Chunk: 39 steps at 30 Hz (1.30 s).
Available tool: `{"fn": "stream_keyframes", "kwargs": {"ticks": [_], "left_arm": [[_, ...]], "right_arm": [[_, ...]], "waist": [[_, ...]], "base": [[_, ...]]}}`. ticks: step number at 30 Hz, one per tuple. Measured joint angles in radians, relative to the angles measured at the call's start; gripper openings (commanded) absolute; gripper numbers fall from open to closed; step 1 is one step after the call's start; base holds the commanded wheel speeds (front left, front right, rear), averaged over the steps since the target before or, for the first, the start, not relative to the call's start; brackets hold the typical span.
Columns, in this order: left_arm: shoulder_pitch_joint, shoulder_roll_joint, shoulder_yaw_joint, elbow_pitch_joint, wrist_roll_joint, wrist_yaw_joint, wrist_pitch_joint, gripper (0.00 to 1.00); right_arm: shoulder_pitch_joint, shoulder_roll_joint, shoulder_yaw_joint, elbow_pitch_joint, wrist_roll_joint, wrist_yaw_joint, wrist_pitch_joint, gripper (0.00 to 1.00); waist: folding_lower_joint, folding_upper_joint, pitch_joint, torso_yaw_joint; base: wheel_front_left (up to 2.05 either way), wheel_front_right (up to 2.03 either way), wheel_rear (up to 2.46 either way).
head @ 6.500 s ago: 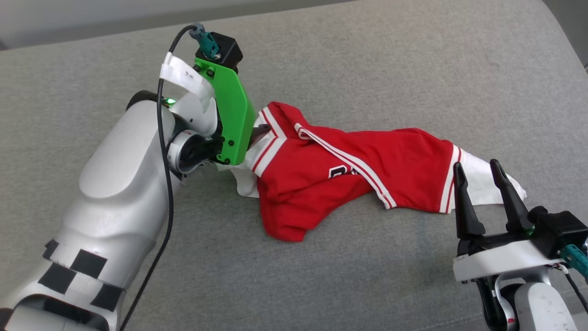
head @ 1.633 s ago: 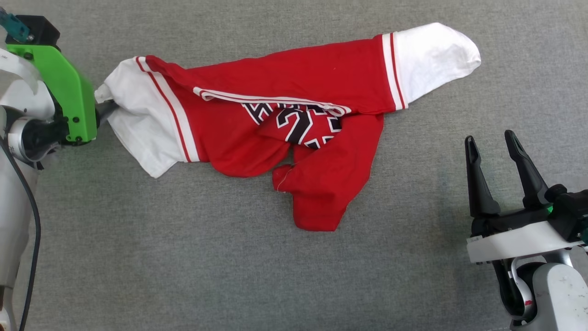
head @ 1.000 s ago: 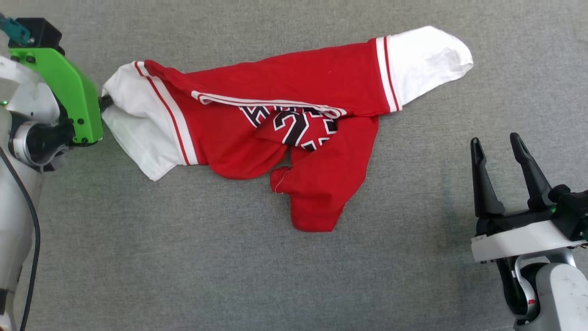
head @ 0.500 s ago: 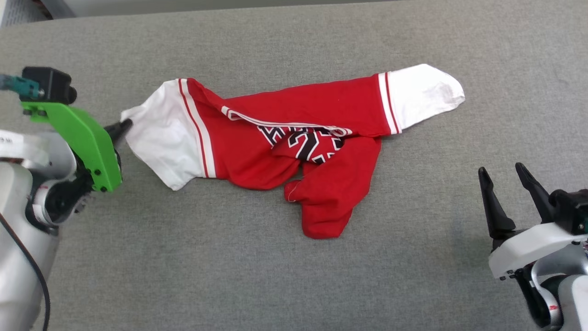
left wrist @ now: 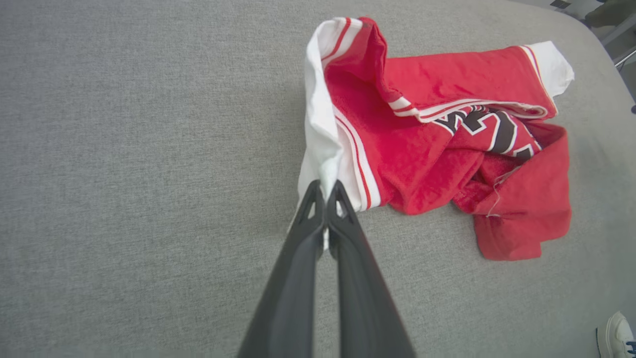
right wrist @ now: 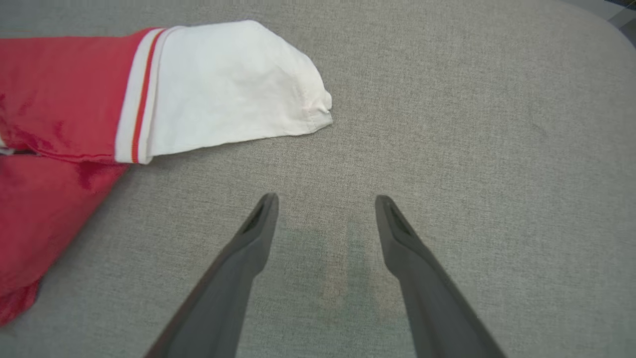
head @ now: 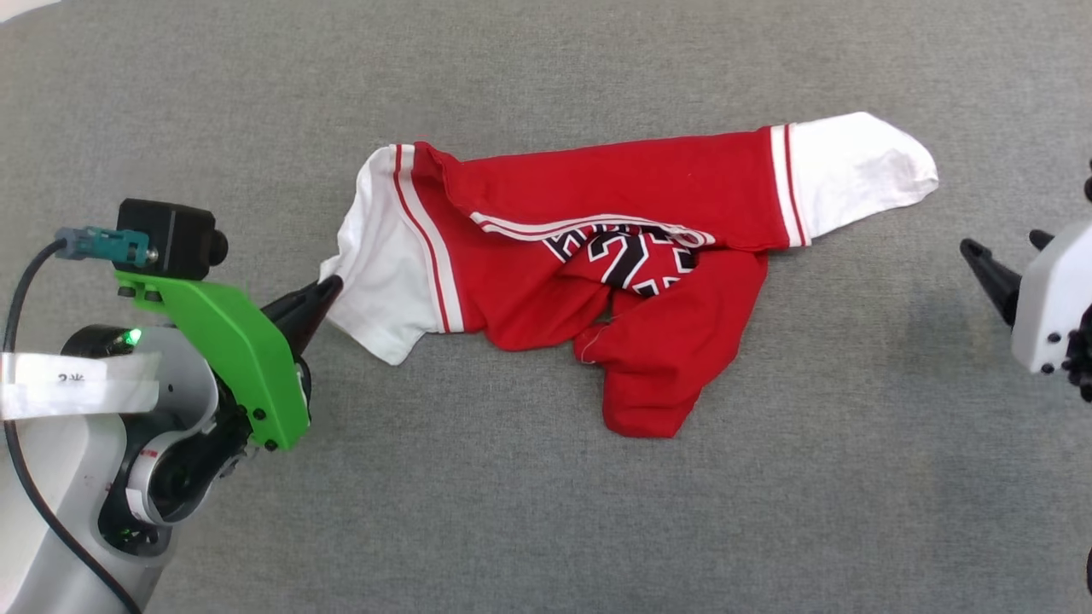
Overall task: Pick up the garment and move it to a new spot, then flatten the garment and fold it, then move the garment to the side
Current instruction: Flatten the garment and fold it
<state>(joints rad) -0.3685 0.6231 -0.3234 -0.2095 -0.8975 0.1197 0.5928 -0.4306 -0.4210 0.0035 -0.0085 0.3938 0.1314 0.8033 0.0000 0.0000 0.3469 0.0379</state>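
Observation:
The garment (head: 614, 213) is a red shirt with white sleeves, striped trim and black lettering, lying crumpled across the grey cushion. My left gripper (head: 328, 288) is shut on the edge of its left white sleeve (head: 384, 264). In the left wrist view the closed fingertips of the left gripper (left wrist: 326, 191) pinch white cloth, with the garment (left wrist: 447, 144) bunched beyond. My right gripper (right wrist: 325, 201) stands open above bare cushion, apart from the right white sleeve (right wrist: 223, 84). At the right edge of the head view both dark fingertips (head: 981, 264) of the right gripper show beside its white housing.
The grey fabric cushion (head: 512, 512) spreads wide in front of and behind the garment. Its rounded far edge (left wrist: 586, 30) shows in the left wrist view. A white shoe (left wrist: 616, 333) sits at that view's lower right corner.
The head camera has shifted, so the whole scene sits differently. My left gripper has turned and shut on the sleeve. The right gripper has slid toward the frame's right edge.

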Motion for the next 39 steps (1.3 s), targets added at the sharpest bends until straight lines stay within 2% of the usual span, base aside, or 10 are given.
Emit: {"fn": "stream_keyframes", "kwargs": {"ticks": [3,10,17,28,29,30,31,39], "left_arm": [[0.006,-0.001,-0.009,-0.040,0.001,0.009,0.007,0.00],[0.005,-0.006,-0.024,-0.080,0.020,0.012,0.005,0.00],[0.002,-0.021,-0.036,-0.092,0.032,0.003,-0.012,0.00],[-0.021,-0.025,-0.046,-0.090,0.050,-0.011,-0.038,0.00],[-0.023,-0.025,-0.047,-0.088,0.051,-0.012,-0.038,0.00],[-0.025,-0.026,-0.048,-0.086,0.051,-0.012,-0.038,0.00],[-0.026,-0.026,-0.049,-0.082,0.051,-0.015,-0.038,0.00],[-0.031,-0.024,-0.036,-0.025,0.075,-0.018,-0.081,0.00]], "right_arm": [[-0.084,-0.013,0.024,0.032,0.006,0.000,0.067,1.00],[-0.209,-0.044,0.078,0.115,0.028,0.000,0.144,1.00],[-0.287,-0.077,0.100,0.212,0.006,0.000,0.141,1.00],[-0.309,-0.105,0.176,0.300,-0.001,-0.002,0.120,1.00],[-0.310,-0.109,0.182,0.305,0.002,-0.002,0.120,0.49],[-0.309,-0.113,0.189,0.307,0.007,-0.001,0.121,0.40],[-0.309,-0.116,0.195,0.308,0.010,-0.001,0.121,0.00],[-0.300,-0.116,0.211,0.341,0.046,0.000,0.040,0.00]], "waist": [[0.0000,0.0000,0.024,0.016],[0.0000,0.0000,0.072,0.052],[0.0000,0.0000,0.114,0.090],[0.0000,0.0000,0.153,0.127],[0.0000,0.0000,0.155,0.128],[0.0000,0.0000,0.156,0.129],[0.0000,0.0000,0.156,0.130],[0.0001,0.0000,0.122,0.120]], "base": [[0.00,0.00,0.00],[0.00,0.00,0.00],[0.00,0.00,0.00],[0.00,0.00,0.00],[0.00,0.00,0.00],[0.00,0.00,0.00],[0.00,0.00,0.00],[0.00,0.00,0.00]]}}
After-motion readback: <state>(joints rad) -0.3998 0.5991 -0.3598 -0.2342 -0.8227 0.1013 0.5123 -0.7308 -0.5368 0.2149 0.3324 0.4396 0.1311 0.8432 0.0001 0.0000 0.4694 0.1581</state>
